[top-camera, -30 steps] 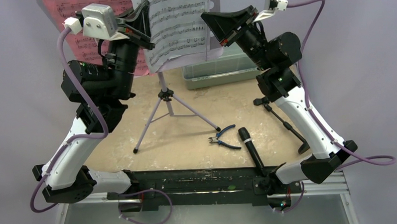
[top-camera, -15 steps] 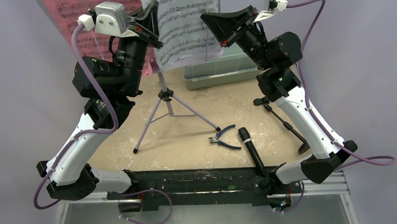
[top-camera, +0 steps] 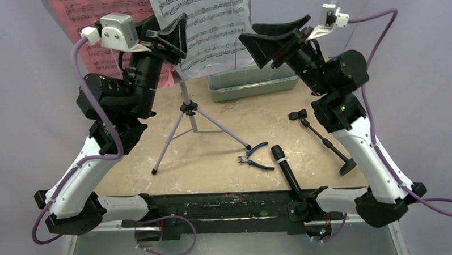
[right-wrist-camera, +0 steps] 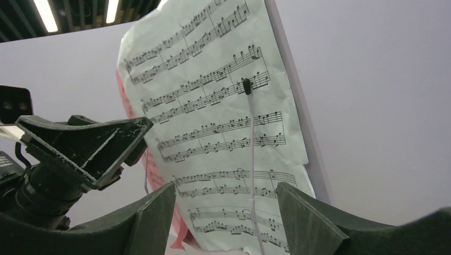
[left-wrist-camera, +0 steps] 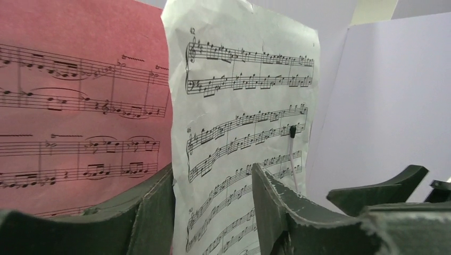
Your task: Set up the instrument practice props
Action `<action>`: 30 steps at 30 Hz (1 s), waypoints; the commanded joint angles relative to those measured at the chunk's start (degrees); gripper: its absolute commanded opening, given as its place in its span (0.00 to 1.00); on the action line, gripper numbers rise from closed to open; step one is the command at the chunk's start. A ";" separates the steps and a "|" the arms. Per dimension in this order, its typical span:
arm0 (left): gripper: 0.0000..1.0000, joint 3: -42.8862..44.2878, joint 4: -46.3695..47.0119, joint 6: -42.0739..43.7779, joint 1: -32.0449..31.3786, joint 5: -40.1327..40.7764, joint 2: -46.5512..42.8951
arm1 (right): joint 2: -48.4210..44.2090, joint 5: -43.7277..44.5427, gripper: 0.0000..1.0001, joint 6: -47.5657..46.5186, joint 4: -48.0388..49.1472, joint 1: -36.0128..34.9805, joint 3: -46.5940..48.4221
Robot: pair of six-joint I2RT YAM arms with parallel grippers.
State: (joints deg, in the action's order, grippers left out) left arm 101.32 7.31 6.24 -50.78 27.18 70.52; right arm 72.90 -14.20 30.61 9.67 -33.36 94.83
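The pale lilac music stand (top-camera: pixel 185 100) is upright on its tripod at the table's middle. A pink sheet (top-camera: pixel 92 21) and a white sheet (top-camera: pixel 211 26) rest side by side on its desk. My left gripper (top-camera: pixel 181 37) is open in front of the white sheet's (left-wrist-camera: pixel 239 106) left edge, its fingers apart (left-wrist-camera: pixel 213 175). On the other side my right gripper (top-camera: pixel 249 37) is open and holds nothing (right-wrist-camera: pixel 226 191), facing the white sheet (right-wrist-camera: pixel 213 122). The black microphone (top-camera: pixel 284 165) lies near the front edge. The black round-based stand (top-camera: pixel 323 138) lies flat to the right.
Blue-handled pliers (top-camera: pixel 253 156) lie left of the microphone. A translucent green toolbox (top-camera: pixel 250 84) sits behind the music stand at the back. A thin white retaining wire (right-wrist-camera: pixel 251 138) crosses the white sheet. Both arms are raised high over the table.
Both grippers opened and let go of the white sheet, which stays on the stand. The right arm drew back to the right. The left arm shifted slightly.
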 commanded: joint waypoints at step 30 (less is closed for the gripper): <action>0.88 -41.79 -47.25 -37.80 -0.25 -8.93 -54.08 | 9.48 -9.23 0.88 -4.42 4.67 -1.18 -41.33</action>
State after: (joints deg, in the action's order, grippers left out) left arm 62.70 -34.52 -25.87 -50.78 19.18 20.23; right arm 78.50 -15.16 24.62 4.86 -33.67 50.26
